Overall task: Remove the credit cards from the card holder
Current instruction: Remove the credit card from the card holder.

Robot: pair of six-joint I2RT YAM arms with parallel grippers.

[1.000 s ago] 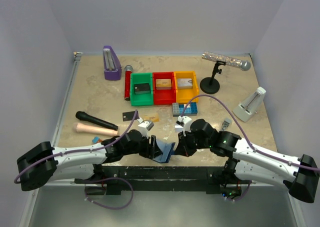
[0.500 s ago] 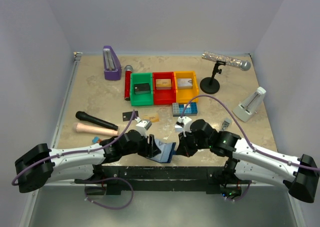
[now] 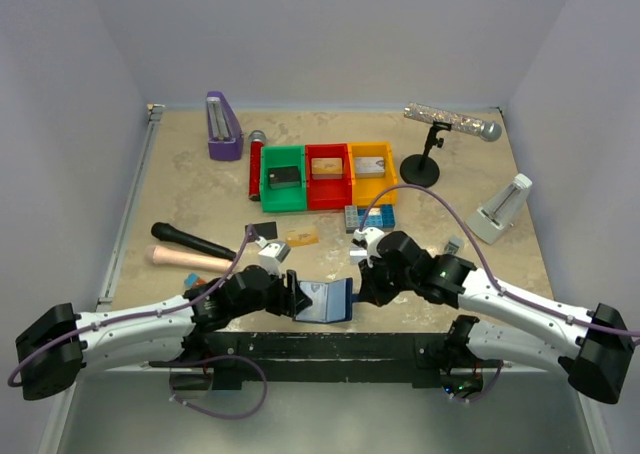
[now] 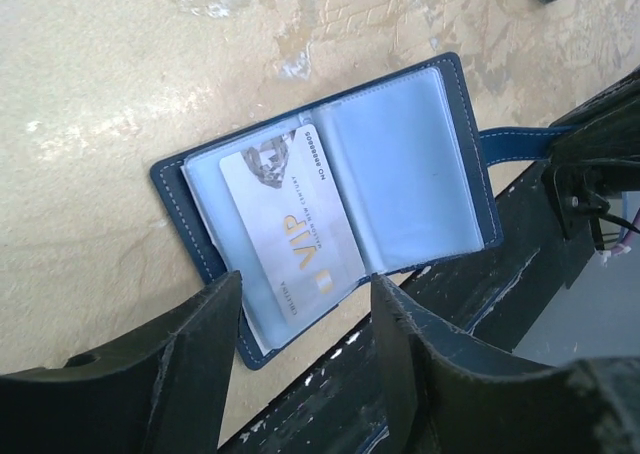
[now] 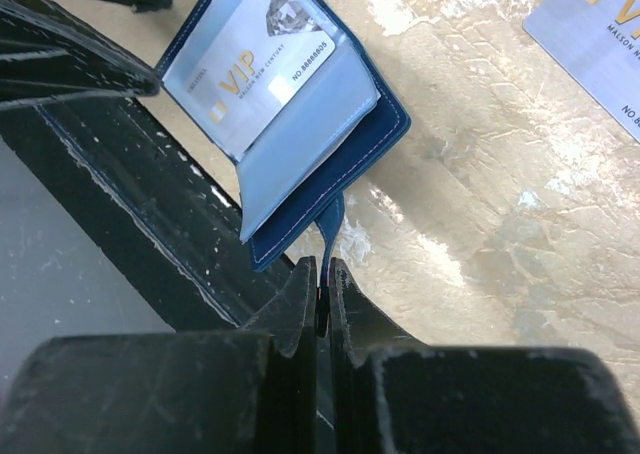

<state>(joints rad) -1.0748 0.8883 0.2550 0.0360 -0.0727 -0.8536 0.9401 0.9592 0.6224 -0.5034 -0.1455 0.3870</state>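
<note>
The card holder [image 3: 322, 301] lies open, pockets facing up, at the near edge of the counter [image 3: 190, 189], between the two arms. A silvery VIP card [image 4: 290, 224] sits in the clear pocket on the side nearer the left arm. The right fingers [image 5: 318, 292] are clenched on the holder's snap tab [image 5: 331, 222]. The left fingers [image 3: 289, 294] stand spread at the holder's left edge, grasping nothing; whether they touch the holder cannot be determined. Beyond the holder, a black card [image 3: 260, 230] and a gold-tan card [image 3: 301, 236] lie loose on the counter. A silvery card [image 5: 590, 34] lies flat near the right fingers.
</note>
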